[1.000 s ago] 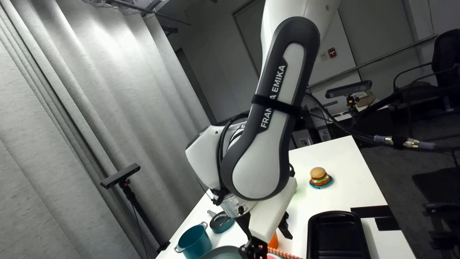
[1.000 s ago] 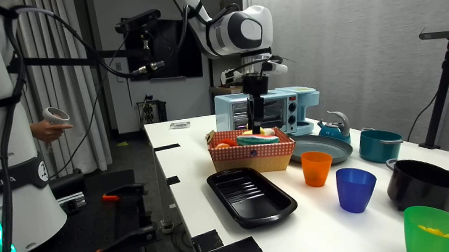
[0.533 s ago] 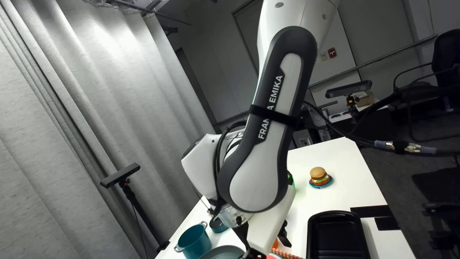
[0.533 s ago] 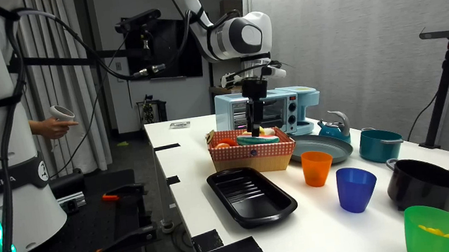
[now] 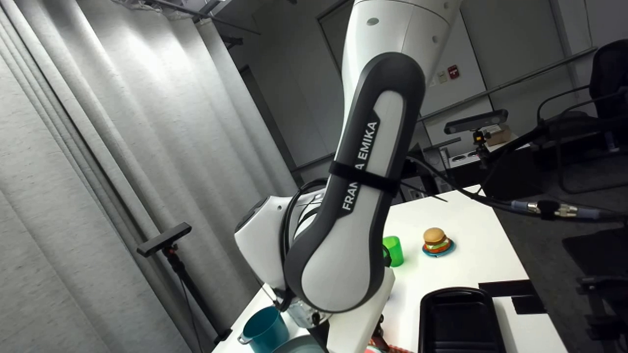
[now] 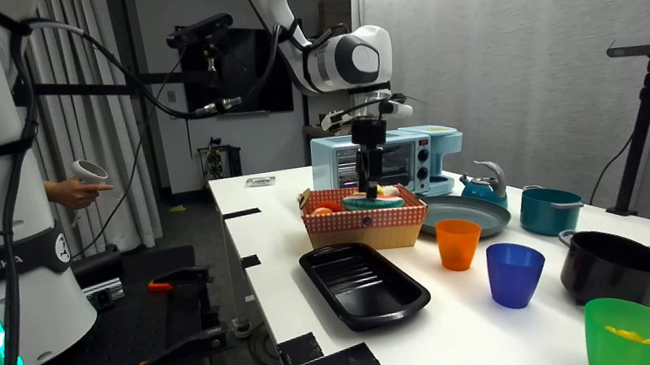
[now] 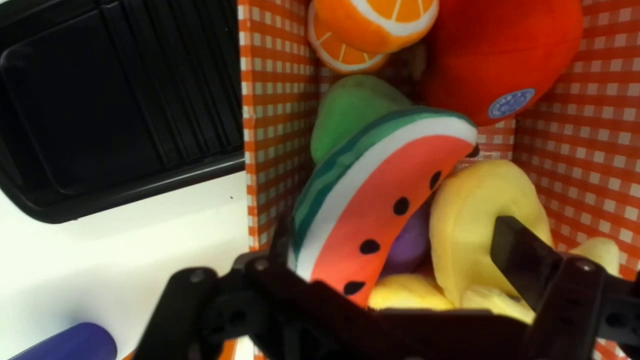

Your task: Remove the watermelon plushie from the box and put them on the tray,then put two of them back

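Observation:
One watermelon plushie [image 7: 380, 205] lies slanted on top of other toys in the red-checked box [image 7: 252, 150]. It also shows in both exterior views, at the box's near side [image 6: 373, 202] and at the bottom edge [image 5: 374, 349]. My gripper [image 7: 395, 242] is open and points down over the box [image 6: 367, 230]. One finger is at the plushie's rind side, between it and the box wall; the other is over a yellow plushie [image 7: 465, 220]. Contact cannot be told. The black tray [image 6: 367, 288] stands beside the box and holds nothing; it also shows in the wrist view [image 7: 80, 115].
The box also holds orange slices [image 7: 380, 25], a red plushie [image 7: 500, 55] and a green one [image 7: 355, 107]. An orange cup [image 6: 458, 244], a blue cup [image 6: 514, 274] and a grey plate [image 6: 482, 216] stand near. A blue toaster oven [image 6: 334, 157] is behind the box.
The arm has come down, lowering my open gripper further into the box around the watermelon plushie. The green cup has come into view behind the arm. The plushie and tray have not moved.

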`<action>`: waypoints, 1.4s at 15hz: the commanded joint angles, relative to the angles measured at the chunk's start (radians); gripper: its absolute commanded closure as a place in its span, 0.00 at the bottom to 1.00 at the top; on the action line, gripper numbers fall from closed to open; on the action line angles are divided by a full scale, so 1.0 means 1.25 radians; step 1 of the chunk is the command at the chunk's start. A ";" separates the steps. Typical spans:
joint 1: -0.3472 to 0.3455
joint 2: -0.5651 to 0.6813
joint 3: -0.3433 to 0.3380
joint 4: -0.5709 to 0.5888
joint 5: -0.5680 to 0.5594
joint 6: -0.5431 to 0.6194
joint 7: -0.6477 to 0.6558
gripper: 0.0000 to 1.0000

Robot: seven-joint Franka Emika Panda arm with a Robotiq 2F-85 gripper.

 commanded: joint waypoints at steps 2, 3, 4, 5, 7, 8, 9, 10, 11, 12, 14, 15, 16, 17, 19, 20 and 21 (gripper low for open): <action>0.006 0.023 -0.018 0.029 0.000 -0.027 0.009 0.00; 0.005 0.024 -0.019 0.028 0.001 -0.027 0.009 0.00; 0.004 0.025 -0.021 0.026 0.002 -0.025 0.007 0.00; 0.005 0.029 -0.022 0.029 0.002 -0.026 0.009 0.22; 0.006 0.033 -0.023 0.030 0.004 -0.026 0.010 0.32; 0.007 0.035 -0.023 0.030 0.004 -0.026 0.010 0.42; 0.007 0.036 -0.024 0.029 0.004 -0.025 0.010 0.49; 0.007 0.037 -0.024 0.029 0.003 -0.026 0.010 0.56; 0.007 0.035 -0.025 0.026 0.002 -0.025 0.009 0.65; 0.009 0.035 -0.025 0.026 0.001 -0.026 0.011 0.72; 0.007 0.023 -0.025 0.019 0.002 -0.026 0.008 0.87; 0.006 0.014 -0.026 0.013 0.001 -0.027 0.005 0.94; 0.006 0.006 -0.026 0.009 -0.001 -0.029 0.004 0.98; 0.007 -0.007 -0.027 0.002 -0.004 -0.030 0.003 0.99; 0.006 -0.030 -0.028 -0.014 -0.009 -0.029 0.000 0.97; 0.006 -0.042 -0.029 -0.021 -0.012 -0.030 -0.002 0.99; -0.001 -0.063 -0.031 -0.042 -0.014 -0.028 -0.011 0.98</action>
